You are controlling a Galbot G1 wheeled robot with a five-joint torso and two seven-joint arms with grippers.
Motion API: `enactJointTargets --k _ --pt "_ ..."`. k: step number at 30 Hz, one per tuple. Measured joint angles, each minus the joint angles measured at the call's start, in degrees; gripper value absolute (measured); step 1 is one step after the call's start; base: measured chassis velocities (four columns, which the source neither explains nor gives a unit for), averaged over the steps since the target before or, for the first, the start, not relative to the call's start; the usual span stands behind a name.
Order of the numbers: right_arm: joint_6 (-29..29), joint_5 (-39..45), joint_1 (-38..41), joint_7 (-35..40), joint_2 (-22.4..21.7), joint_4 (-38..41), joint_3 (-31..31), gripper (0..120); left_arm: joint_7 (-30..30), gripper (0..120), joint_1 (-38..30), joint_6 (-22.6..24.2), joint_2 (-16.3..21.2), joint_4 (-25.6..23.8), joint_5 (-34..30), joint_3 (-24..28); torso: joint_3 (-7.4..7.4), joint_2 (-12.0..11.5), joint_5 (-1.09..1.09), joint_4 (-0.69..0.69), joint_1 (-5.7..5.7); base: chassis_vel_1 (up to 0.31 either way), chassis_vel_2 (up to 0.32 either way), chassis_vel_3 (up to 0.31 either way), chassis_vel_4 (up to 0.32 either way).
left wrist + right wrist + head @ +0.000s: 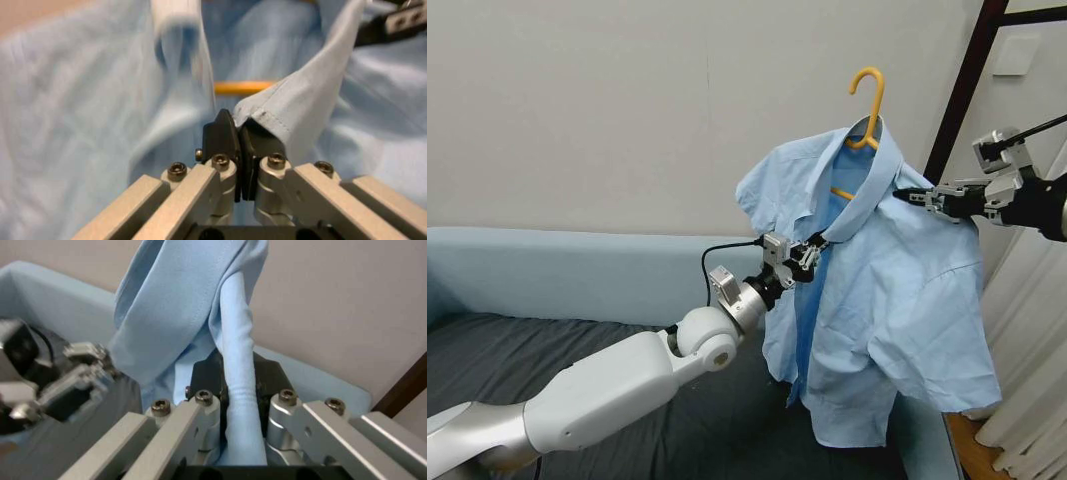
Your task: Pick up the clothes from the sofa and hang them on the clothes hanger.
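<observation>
A light blue shirt (897, 300) hangs on a yellow hanger (868, 105), held up in the air above the sofa's right end. The hanger's hook stands free before the wall. My left gripper (813, 251) is shut at the tip of the shirt's collar (280, 112), with the hanger's yellow bar (243, 88) just beyond it. From the right, my right gripper (915, 197) is shut on a rolled fold of the shirt (237, 375) at the shoulder beside the collar. The left gripper (73, 375) also appears in the right wrist view, farther off.
Below and to the left lies the sofa, with a pale blue back (557, 270) and a dark grey seat (527, 350). A dark slanted post (962, 90) rises at the right before the wall. White curtain folds (1027, 340) hang at the far right.
</observation>
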Motion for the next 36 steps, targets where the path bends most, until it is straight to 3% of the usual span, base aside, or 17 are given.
enactJointTargets --k 9,14,19,23,27,28,33,34,36 --pt "0.2 -2.9 0.0 -1.5 0.3 0.1 -1.3 7 -1.9 0 -6.1 4.6 2.4 -0.2 2.6 1.0 0.00 0.0 0.01 -0.01 0.00 0.000 0.000 0.000 0.000" --pt "0.4 -2.0 0.0 -1.8 -0.3 0.0 -0.3 7 -8.3 0 -5.1 9.0 2.3 -0.6 6.1 1.7 0.00 0.0 -0.01 -0.01 0.00 0.000 0.000 0.000 0.000" --pt "0.7 -0.5 -0.5 -1.1 -0.9 -0.2 1.5 7 -13.3 15 -3.2 12.1 3.3 -3.9 6.2 0.8 0.00 0.0 -0.01 -0.02 0.00 0.000 0.000 0.000 0.000" --pt "0.8 -0.3 -0.6 -1.0 -0.5 -1.0 1.7 7 -16.5 29 1.2 14.5 6.1 -8.6 7.3 -1.9 -0.01 0.0 -0.01 -0.01 0.00 0.000 0.000 0.000 0.000" --pt "0.7 -2.5 0.3 -1.4 2.3 -1.2 -0.8 7 -18.4 47 12.8 15.2 12.4 -15.2 11.2 -7.2 -0.01 0.0 0.01 0.00 0.00 0.000 0.000 0.000 0.000" --pt "0.7 -2.5 0.3 -1.4 2.3 -1.2 -0.8 7 -18.4 47 12.8 15.2 12.4 -15.2 11.2 -7.2 -0.01 0.0 0.01 0.00 0.00 0.000 0.000 0.000 0.000" --pt "0.7 -8.8 1.2 -2.8 8.2 -1.3 -5.6 7 -19.5 69 35.9 14.5 16.7 -22.1 14.1 -23.9 -0.01 0.0 0.01 0.01 -0.02 0.000 0.000 0.000 0.000" --pt "0.7 -8.8 1.2 -2.8 8.2 -1.3 -5.6 7 -19.5 69 35.9 14.5 16.7 -22.1 14.1 -23.9 -0.01 0.0 0.01 0.01 -0.02 0.000 0.000 0.000 0.000" --pt "1.3 -11.4 2.4 -3.6 10.7 -2.3 -8.7 7 -19.7 78 44.3 12.5 17.0 -23.3 16.1 -29.3 -0.01 0.0 -0.03 0.02 -0.01 0.000 0.000 0.000 0.000"
